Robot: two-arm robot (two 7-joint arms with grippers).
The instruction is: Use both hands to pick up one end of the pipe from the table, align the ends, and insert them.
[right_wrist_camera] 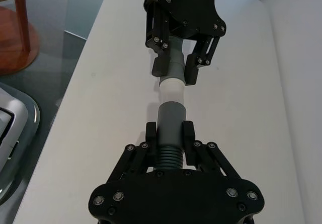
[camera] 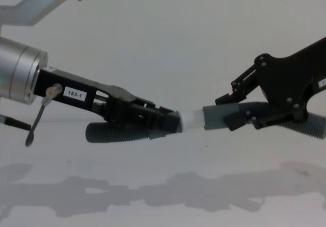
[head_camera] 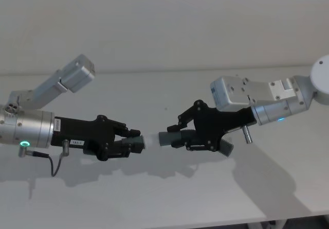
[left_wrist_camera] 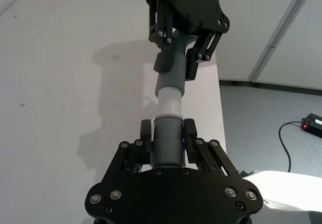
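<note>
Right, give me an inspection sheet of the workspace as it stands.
Surface: white table, bare but for shadows.
Job's things: two ribbed hose pieces held above the table, end to end; left piece has a pale tip meeting the right piece's grey cuff.
Clutter: nothing seen.
Grippers: left gripper shut on left piece; right gripper shut on right piece.
Cables: black cable hanging under the left wrist.
Surroundings: plain wall behind; grey floor beside the table.
</note>
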